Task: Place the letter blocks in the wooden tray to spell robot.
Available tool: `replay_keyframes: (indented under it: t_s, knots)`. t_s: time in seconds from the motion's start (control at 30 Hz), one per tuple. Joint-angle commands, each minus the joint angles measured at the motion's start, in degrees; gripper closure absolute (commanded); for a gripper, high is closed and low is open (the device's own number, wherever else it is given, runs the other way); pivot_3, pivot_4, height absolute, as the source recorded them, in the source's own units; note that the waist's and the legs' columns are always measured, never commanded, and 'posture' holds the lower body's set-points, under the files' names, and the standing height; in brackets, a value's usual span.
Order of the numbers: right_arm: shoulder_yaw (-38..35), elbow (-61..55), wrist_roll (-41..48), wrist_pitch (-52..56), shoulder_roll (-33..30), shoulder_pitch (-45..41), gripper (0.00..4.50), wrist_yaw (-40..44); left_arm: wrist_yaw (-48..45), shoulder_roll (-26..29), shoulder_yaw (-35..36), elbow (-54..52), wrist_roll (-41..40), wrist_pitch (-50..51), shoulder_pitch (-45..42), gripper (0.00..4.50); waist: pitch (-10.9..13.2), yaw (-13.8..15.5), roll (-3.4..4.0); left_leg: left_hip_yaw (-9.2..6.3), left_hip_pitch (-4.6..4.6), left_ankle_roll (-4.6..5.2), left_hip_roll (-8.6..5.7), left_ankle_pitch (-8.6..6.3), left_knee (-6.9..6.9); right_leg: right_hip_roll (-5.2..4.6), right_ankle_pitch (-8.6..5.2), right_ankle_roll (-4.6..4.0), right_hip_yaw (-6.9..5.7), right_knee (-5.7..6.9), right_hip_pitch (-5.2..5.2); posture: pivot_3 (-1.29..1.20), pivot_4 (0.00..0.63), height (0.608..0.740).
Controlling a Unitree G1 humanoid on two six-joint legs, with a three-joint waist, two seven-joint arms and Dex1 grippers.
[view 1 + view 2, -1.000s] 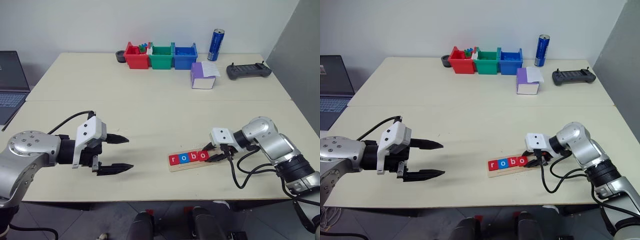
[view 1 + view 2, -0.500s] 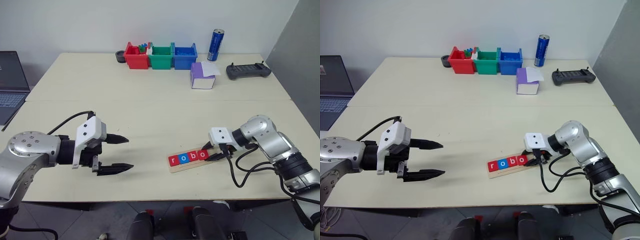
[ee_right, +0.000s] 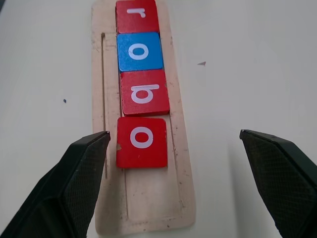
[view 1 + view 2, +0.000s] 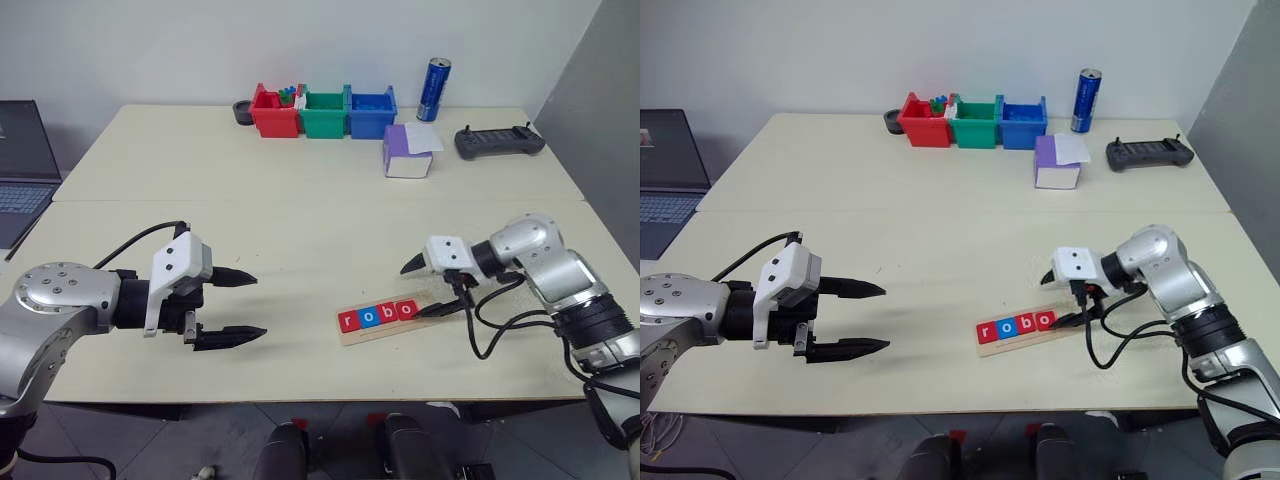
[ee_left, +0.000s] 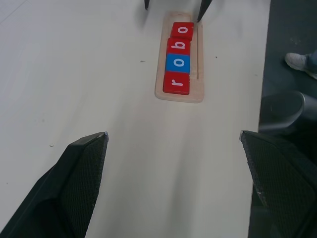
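My right gripper [image 4: 427, 289]: spread wide, empty, above tray end
My left gripper [image 4: 242, 305]: spread wide, empty
Letter blocks [image 3: 140, 85]: read "robo"
Wooden tray [image 3: 163, 213]: on pale table [image 4: 300, 220]

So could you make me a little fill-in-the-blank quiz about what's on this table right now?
1. The wooden tray holds ____ letter blocks.
2. So far they spell ____.
3. The second block from the r is coloured ____.
4. The right pincer, beside the tray's unfilled end, is ____.

Missing words: four; robo; blue; open
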Motion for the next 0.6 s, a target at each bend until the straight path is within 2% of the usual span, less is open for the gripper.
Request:
replay_keyframes:
  t_s: [0.03,0.07,0.17,0.33,0.53,0.6]
  knots:
    - [-2.81,-5.57,3.74,4.74,-2.53,2.07,0.03,1.84,0.50,0.30,1.71,-1.49,-0.42,0.01,-0.07,0.00,0.00,0.10,0.00,0.00,0.00,0.00,0.00,0.00,-0.01,0.00,0.00,0.00,0.00,0.00,0.00,0.00,0.150,0.740]
    - [-3.03,-6.76,4.29,5.78,-3.13,2.98,0.03,1.82,0.54,0.26,1.69,-1.56,-0.45,0.02,-0.04,0.00,0.00,0.14,-0.01,0.00,0.00,0.00,0.00,0.00,-0.01,0.00,0.00,0.00,-0.01,-0.01,0.00,0.00,0.150,0.740]
    - [-3.70,-10.55,5.82,8.50,-4.35,5.74,0.62,1.43,0.64,0.13,1.44,-1.57,-0.52,-0.01,-0.19,0.00,0.00,0.16,0.00,0.00,-0.01,0.00,0.00,0.00,0.00,0.00,-0.01,0.01,0.00,-0.02,0.00,0.00,0.150,0.740]
    - [-3.31,-16.25,7.89,11.86,-4.87,8.96,2.36,0.89,0.59,0.10,0.97,-1.35,-0.50,-0.10,-0.63,0.00,0.00,0.02,0.00,0.00,0.01,0.00,0.01,0.00,0.00,0.00,-0.13,0.21,0.01,0.03,-0.01,0.00,0.150,0.740]
    - [-0.68,-14.78,5.07,11.57,-3.35,9.32,4.47,-2.13,0.56,0.33,1.13,-1.50,-0.56,0.06,-0.72,0.00,0.00,0.08,-0.01,0.00,0.00,0.00,0.01,0.00,0.01,0.00,-0.15,0.24,0.00,0.02,-0.01,0.00,0.150,0.740]
    - [0.32,-13.91,4.04,10.88,-3.23,9.22,4.47,-2.36,0.58,0.41,1.28,-1.58,-0.59,0.16,-0.62,0.00,0.00,0.08,-0.01,0.00,0.00,0.00,0.01,0.00,0.01,0.00,-0.15,0.24,0.00,0.01,-0.01,0.00,0.150,0.740]
